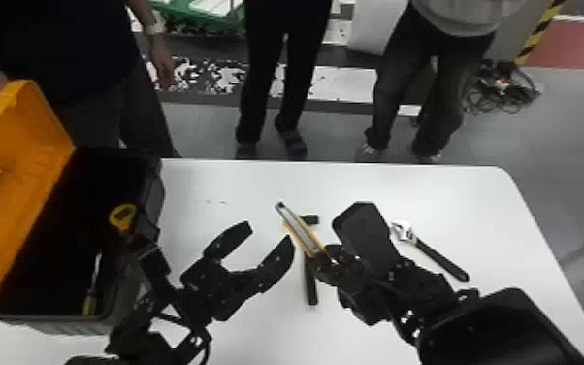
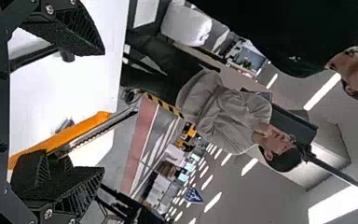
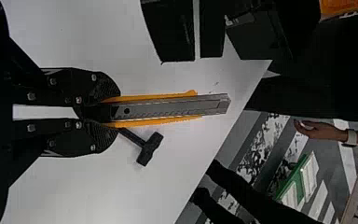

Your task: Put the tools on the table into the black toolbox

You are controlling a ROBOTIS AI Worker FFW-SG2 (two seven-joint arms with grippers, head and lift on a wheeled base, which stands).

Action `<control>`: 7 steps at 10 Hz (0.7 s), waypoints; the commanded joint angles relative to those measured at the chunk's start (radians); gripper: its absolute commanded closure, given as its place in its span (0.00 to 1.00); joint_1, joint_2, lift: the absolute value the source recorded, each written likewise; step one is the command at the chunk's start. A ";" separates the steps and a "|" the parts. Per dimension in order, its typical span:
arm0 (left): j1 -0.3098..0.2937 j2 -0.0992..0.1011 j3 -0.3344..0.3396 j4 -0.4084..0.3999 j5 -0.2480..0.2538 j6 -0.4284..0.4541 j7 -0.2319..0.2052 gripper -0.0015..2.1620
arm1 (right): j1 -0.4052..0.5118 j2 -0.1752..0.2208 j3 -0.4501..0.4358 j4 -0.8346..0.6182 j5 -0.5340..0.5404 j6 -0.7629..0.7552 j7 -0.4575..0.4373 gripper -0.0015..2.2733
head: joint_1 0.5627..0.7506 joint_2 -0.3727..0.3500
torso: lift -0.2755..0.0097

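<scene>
1. My right claw (image 3: 103, 111), clenched on one end of the cutter (image 3: 172, 107), leaving the other end free, likely for handover.
2. My left claw (image 1: 270, 234), fingers spread, angled towards the cutter, presumably to receive it.
3. Hammer (image 1: 311, 286), on the table (image 1: 257, 184) below the right claw.
4. Black toolbox (image 1: 58, 324), open, left of my left claw.

The table (image 1: 344, 182) looks smooth; on it, the adjustable wrench (image 1: 441, 260) has a shiny metal head; above the table, the utility knife (image 3: 172, 108) combines metal and plastic.
</scene>
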 commanded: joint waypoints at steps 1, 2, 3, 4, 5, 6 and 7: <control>-0.019 -0.001 -0.003 0.003 0.020 0.028 0.000 0.06 | -0.001 0.000 0.013 0.002 0.000 -0.001 0.000 0.99 | 0.70 0.45 | 0.83; -0.033 -0.003 -0.003 0.006 0.040 0.040 0.002 0.06 | -0.001 0.000 0.026 0.002 0.000 -0.001 0.000 0.99 | 0.70 0.45 | 0.83; -0.038 -0.006 -0.007 0.005 0.044 0.044 0.003 0.06 | -0.004 0.003 0.036 0.005 0.000 -0.001 -0.001 0.99 | 0.70 0.46 | 0.83; -0.042 -0.008 -0.009 0.003 0.054 0.062 0.002 0.07 | -0.012 0.003 0.046 0.009 0.000 0.002 -0.006 0.99 | 0.70 0.46 | 0.83; -0.048 -0.008 -0.009 0.005 0.083 0.099 0.002 0.09 | -0.017 0.004 0.049 0.009 0.000 -0.001 -0.011 0.99 | 0.70 0.47 | 0.83; -0.050 -0.008 -0.009 0.003 0.097 0.111 0.000 0.10 | -0.020 0.007 0.052 0.009 0.000 -0.001 -0.017 0.99 | 0.70 0.47 | 0.83; -0.052 -0.009 -0.009 0.005 0.097 0.111 -0.004 0.13 | -0.023 0.009 0.056 0.009 0.000 -0.001 -0.017 0.99 | 0.70 0.46 | 0.83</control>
